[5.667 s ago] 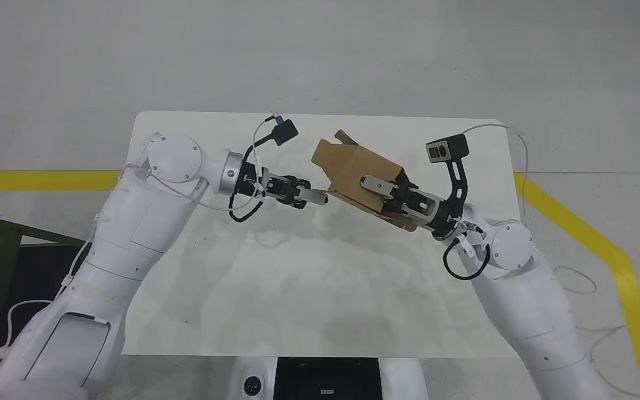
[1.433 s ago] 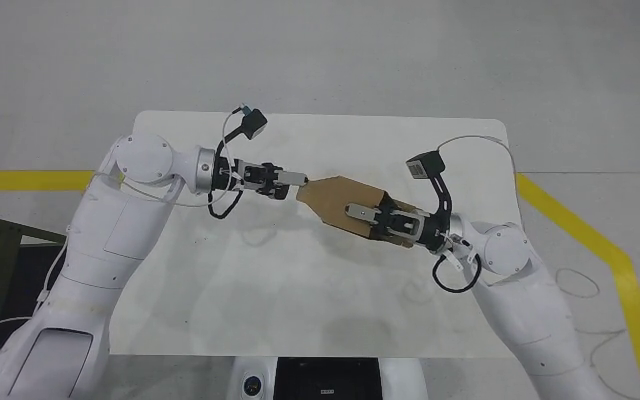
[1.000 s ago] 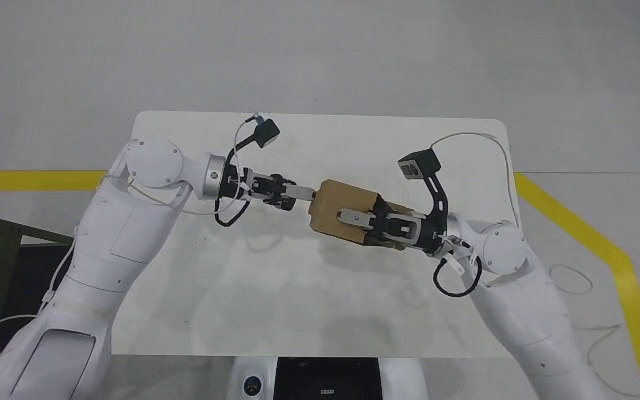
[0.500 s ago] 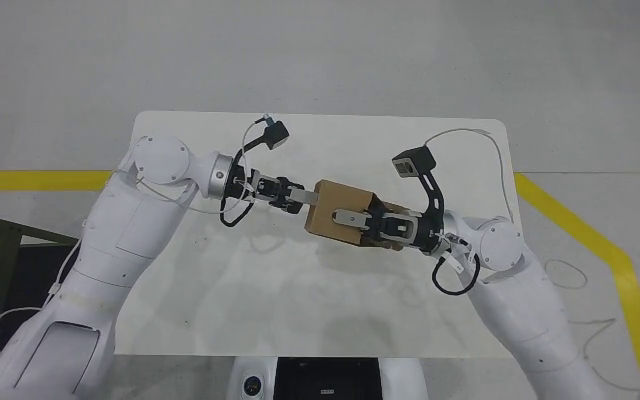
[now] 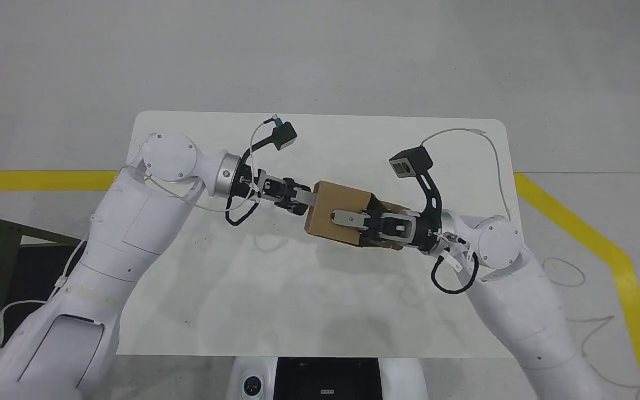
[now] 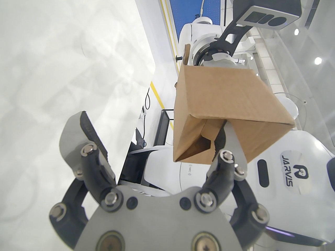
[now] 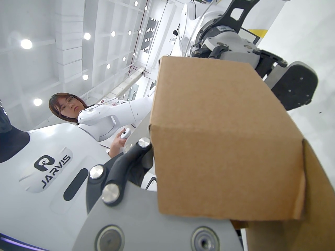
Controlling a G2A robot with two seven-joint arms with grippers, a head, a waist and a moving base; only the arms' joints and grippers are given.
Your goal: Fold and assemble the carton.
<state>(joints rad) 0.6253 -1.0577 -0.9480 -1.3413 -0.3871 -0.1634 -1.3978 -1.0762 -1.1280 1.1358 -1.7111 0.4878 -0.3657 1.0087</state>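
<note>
Right gripper clamps boxy brown cardboard carton; left gripper spread wide

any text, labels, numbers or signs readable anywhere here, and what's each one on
carton: no print on the faces that show.
table: none.
robot's casing: a brand logo, not read off here.
small print elsewhere on that casing: too small to read.

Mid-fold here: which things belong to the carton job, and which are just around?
In the job: carton, held by the right gripper; left gripper, open at the carton's open end.
Just around: table; yellow floor line.
</note>
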